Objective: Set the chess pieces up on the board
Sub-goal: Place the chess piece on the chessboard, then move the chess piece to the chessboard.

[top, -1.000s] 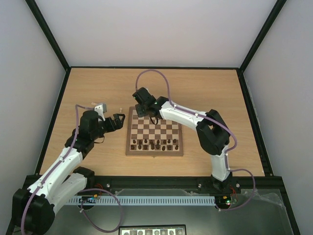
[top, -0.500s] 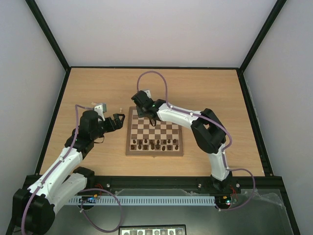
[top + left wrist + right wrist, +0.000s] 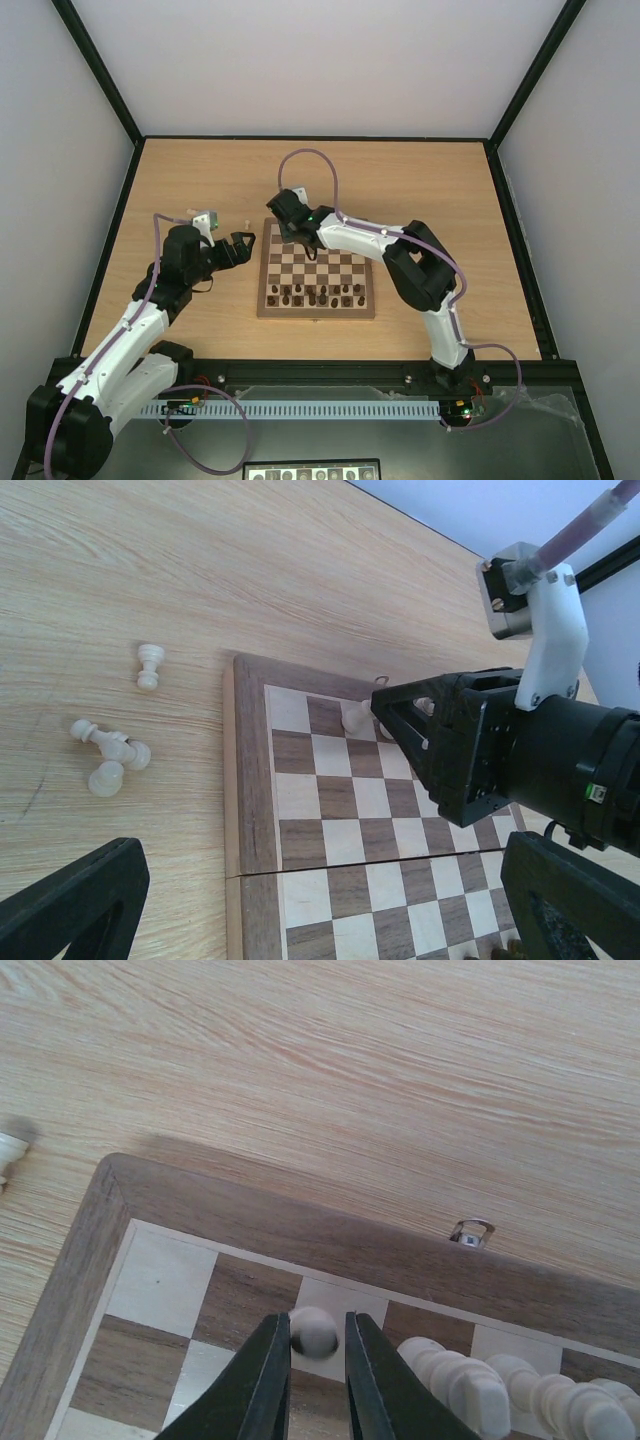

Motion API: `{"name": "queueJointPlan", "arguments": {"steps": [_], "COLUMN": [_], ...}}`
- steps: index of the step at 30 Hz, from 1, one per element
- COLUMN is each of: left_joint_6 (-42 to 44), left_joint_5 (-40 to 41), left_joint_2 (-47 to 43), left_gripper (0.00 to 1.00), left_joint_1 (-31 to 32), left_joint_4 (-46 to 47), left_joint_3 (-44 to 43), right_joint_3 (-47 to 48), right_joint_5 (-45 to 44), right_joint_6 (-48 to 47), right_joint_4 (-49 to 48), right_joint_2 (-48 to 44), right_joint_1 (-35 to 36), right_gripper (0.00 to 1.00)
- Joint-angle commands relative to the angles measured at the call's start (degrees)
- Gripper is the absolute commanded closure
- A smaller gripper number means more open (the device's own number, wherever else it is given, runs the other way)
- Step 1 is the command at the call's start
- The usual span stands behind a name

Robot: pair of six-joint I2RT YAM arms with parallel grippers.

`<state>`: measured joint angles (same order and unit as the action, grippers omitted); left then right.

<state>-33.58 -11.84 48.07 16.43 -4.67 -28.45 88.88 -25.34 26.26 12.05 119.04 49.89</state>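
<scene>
The board [image 3: 317,314] lies mid-table. My right gripper [image 3: 316,1322] hangs over its far left corner, fingers straddling a cream chess piece [image 3: 314,1334] that stands on a light square of the back row. The piece touches the left finger, with a thin gap at the right one, so the jaws are slightly open. More cream pieces [image 3: 480,1385] line that row to the right. Left of the board, my left gripper [image 3: 245,245] is wide open and empty. Loose cream pieces [image 3: 110,755] and one upright pawn [image 3: 148,666] lie on the table beyond it.
Dark brown chessmen [image 3: 318,294] fill the board's near rows. A small metal clasp [image 3: 471,1231] sits on the far border. Another loose cream piece [image 3: 8,1150] shows at the left edge of the right wrist view. Walls enclose the table on three sides.
My right gripper has come down lower over the back row near the board's corner and its jaws have parted a little round the piece. The left arm has not moved.
</scene>
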Motion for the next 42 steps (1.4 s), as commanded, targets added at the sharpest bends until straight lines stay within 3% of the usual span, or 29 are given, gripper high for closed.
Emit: {"name": "queueJointPlan", "arguments": {"steps": [1,13,18,21,26,33,42], "left_joint_6": [0.6,0.5,0.5,0.4,0.4,0.2,0.3], "left_joint_5": [-0.8,-1.0,-1.3,-1.3,-1.1,-0.4,0.0], "left_joint_2": [0.1,0.2,0.2,0.2,0.0,-0.9,-2.2], "left_gripper": [0.01,0.00,0.01,0.00,0.00,0.01,0.01], "left_joint_1": [-0.3,-0.3,-0.3,-0.3,-0.3,-0.4,-0.9], "left_joint_4": [0.3,0.7,1.0,1.1,0.9,0.3,-0.8], "left_joint_3": [-0.6,-0.6,-0.4,-0.2,-0.2,-0.3,-0.4], "right_joint_3": [1.5,1.6,1.6,1.5,1.4,1.6,7.4], "right_joint_5": [-1.7,-1.8,-2.7,-3.3,-4.1,1.2,4.6], "right_joint_6": [1.0,1.0,0.7,0.4,-0.2,0.2,1.2], "right_joint_4": [0.4,1.1,1.8,1.9,2.4,2.4,6.0], "right_joint_2": [1.8,1.0,-0.5,-2.0,-4.8,-5.0,2.6], "right_joint_1": [0.3,0.4,0.8,1.3,2.8,3.6,3.6], "right_gripper": [0.83,0.82,0.70,0.69,0.70,0.83,0.81]}}
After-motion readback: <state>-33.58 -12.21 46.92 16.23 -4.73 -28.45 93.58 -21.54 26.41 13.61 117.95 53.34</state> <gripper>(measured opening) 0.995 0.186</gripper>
